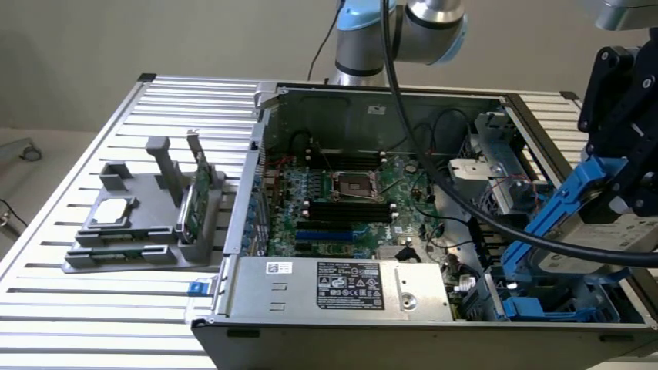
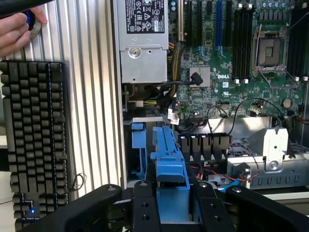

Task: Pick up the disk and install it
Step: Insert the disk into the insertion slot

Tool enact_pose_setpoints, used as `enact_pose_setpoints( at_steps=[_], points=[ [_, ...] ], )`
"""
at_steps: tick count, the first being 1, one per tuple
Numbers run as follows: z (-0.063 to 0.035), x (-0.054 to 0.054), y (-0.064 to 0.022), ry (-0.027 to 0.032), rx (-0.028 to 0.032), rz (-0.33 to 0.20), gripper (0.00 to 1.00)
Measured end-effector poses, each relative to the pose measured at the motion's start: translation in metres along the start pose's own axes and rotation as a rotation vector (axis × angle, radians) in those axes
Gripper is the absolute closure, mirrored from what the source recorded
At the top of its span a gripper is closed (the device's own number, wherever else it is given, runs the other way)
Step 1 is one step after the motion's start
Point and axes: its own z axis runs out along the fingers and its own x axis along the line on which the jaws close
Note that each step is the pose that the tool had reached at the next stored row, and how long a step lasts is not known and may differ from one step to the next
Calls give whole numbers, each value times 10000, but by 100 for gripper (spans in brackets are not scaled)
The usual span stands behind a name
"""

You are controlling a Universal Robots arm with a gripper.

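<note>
We see the pincer (image 1: 621,189) clamped on the disk (image 1: 615,231), its black fingers (image 2: 145,205) pressed against either side of the bright blue carrier. In the wrist view the pincer (image 2: 171,205) grips that carrier from behind. The disk (image 2: 170,162) hangs tilted on edge above the drive bay corner of the open computer case (image 1: 360,100), at the exterior view's right, lifted clear of the blue bay fittings (image 1: 526,308) below it. Inside the case lie the motherboard (image 1: 350,200) and, at the near side, the power supply (image 1: 340,285). A thick black cable (image 1: 411,131) from the arm sweeps across the case. On the slatted table (image 1: 123,324), at the exterior view's left, a grey fixture (image 1: 134,247) carries a small square chip (image 1: 111,210) and a green card (image 1: 190,204) standing upright. In the wrist view, a keyboard (image 2: 34,135) lies beside the case and a person's hand (image 2: 17,29) rests near it.
</note>
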Motion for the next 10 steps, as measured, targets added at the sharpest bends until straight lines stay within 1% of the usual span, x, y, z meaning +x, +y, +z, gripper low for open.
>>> enact_pose_setpoints(
  at_steps=[2, 4, 5, 6, 8, 9, 10],
  points=[
    [14, 9, 0, 46, 2, -4, 67],
    [24, 17, 0, 124, 2, -10, 67],
    [27, 20, 0, 182, 0, -14, 67],
    [30, 20, 1, 252, -7, -20, 67],
    [36, 21, 1, 384, -37, -40, 67],
    [39, 21, 1, 435, -61, -53, 67],
    [43, 21, 1, 473, -88, -61, 67]
  ],
)
